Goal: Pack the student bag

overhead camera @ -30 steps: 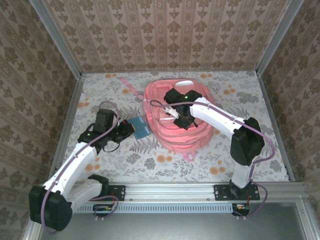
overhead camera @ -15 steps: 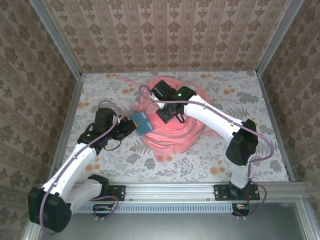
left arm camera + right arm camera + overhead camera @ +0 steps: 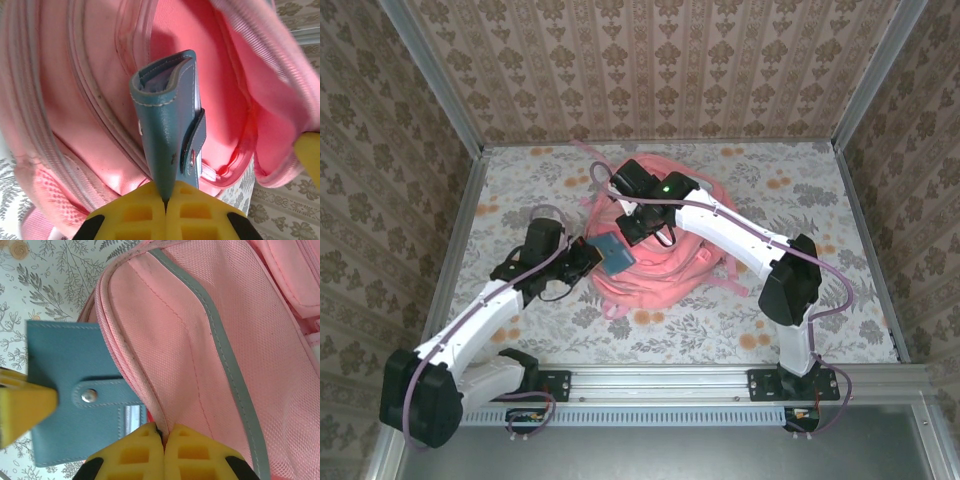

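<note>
Top external view: the floral tabletop (image 3: 800, 200) has the pink student bag (image 3: 670, 270) slumped in the middle, between both arms. The right end effector (image 3: 632, 228) is pressed together on the bag's zippered rim. I'd guess that's to hold it up so the mouth gapes. The left end effector (image 3: 588, 256) pinches a blue snap wallet (image 3: 613, 252) by one edge, with the far end right at the opening, so it can slide straight in.
</note>
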### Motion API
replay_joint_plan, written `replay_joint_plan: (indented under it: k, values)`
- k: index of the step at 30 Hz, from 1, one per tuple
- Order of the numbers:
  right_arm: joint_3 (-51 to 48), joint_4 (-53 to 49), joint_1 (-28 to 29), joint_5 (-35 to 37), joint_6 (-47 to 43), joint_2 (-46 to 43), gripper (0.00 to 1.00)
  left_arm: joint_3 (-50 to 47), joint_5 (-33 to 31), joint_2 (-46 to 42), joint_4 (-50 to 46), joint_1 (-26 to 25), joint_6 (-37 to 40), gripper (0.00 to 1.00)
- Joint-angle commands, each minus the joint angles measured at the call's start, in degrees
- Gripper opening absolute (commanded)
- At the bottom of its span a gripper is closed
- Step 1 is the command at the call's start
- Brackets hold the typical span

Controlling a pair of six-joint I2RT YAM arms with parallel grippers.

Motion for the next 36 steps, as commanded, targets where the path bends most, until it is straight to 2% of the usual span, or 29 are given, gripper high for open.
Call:
replay_joint_plan:
  k: [1,4,7,11,13,15,17,19,22,26,30,33,36]
  values:
    - [3.1,3.6,0.8,-2.6,2.1,0.0,0.04,-0.4,-0.8,1.8,6.7,-2.3,-4.0,0.0]
    - [2.8,3.7,0.8,-3.1,2.6,-0.1,0.04,1.4,-1.6,4.3,8.6,-3.2,-4.9,0.0]
    - [1.8,4.2,0.8,-3.0,3.3,-0.5,0.04,2.9,-5.3,6.5,10.2,-4.0,-6.7,0.0]
    - [-0.4,5.7,0.6,-3.1,4.7,-1.9,0.03,1.5,-8.2,10.1,19.2,-4.4,-13.4,0.03]
    - [-1.5,6.1,0.3,-3.1,5.3,-2.7,0.03,1.6,-8.6,11.3,23.5,-4.8,-15.1,0.12]
    - [-2.6,6.6,0.1,-3.3,5.8,-3.5,0.03,3.0,-7.7,12.3,24.5,-5.0,-14.8,0.29]
    - [-3.8,7.1,-0.1,-3.8,6.1,-4.3,0.03,3.7,-5.8,12.6,26.2,-5.0,-14.3,0.41]
    - [-4.6,7.2,-0.3,-3.9,6.5,-4.8,0.03,3.4,-5.0,11.5,25.9,-4.9,-14.3,0.49]
    - [-6.2,7.8,-0.9,-3.8,7.2,-5.7,0.02,2.4,-5.7,7.7,19.5,-4.2,-12.8,0.53]
    - [-8.7,9.0,-1.9,-4.5,8.3,-7.0,0.02,-0.4,-4.4,2.2,13.7,-2.2,-11.7,0.5]
    - [-9.2,9.5,-2.0,-5.0,8.4,-7.4,0.02,-1.2,-3.8,0.3,9.1,-1.9,-10.0,0.47]
    - [-8.8,9.6,-2.0,-5.5,8.5,-7.2,0.02,-1.9,-3.3,1.0,8.7,-1.9,-9.5,0.39]
    - [-8.5,9.6,-2.0,-5.9,8.6,-7.1,0.01,-1.6,-1.6,3.3,10.8,-2.0,-9.0,0.27]
